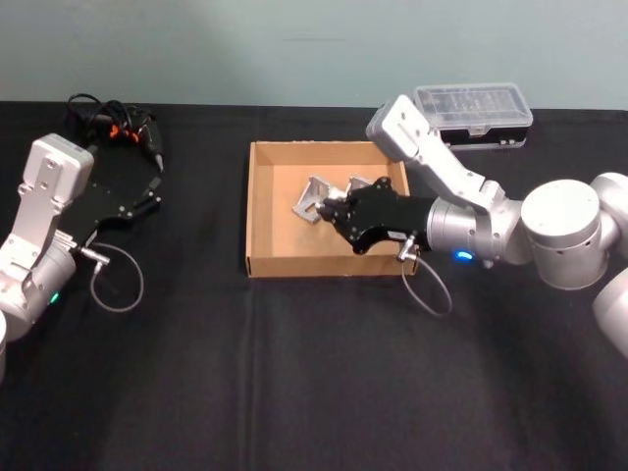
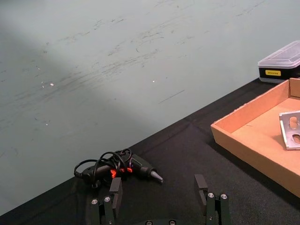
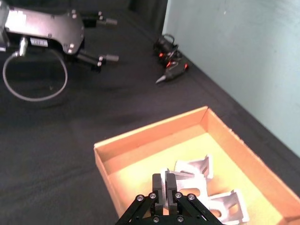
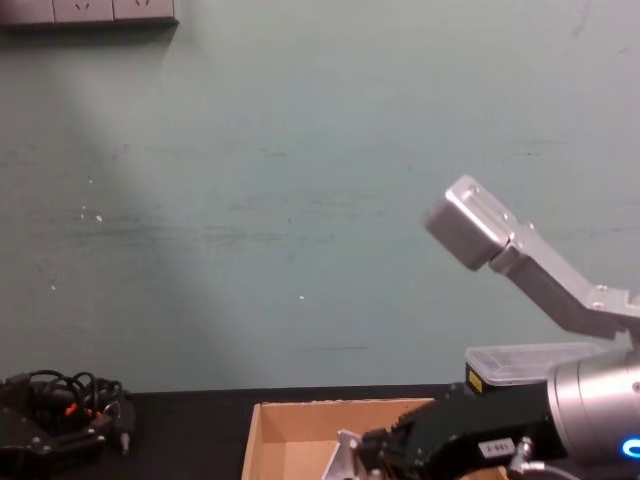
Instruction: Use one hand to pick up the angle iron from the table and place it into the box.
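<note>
Head view: right hand (image 1: 329,209) over box (image 1: 257,211), fingers together on angle iron (image 1: 312,200); left hand (image 1: 147,201) apart, parked.

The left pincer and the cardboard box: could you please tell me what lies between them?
Bare black table, seen in the head view, separates the left pincer from the box.
</note>
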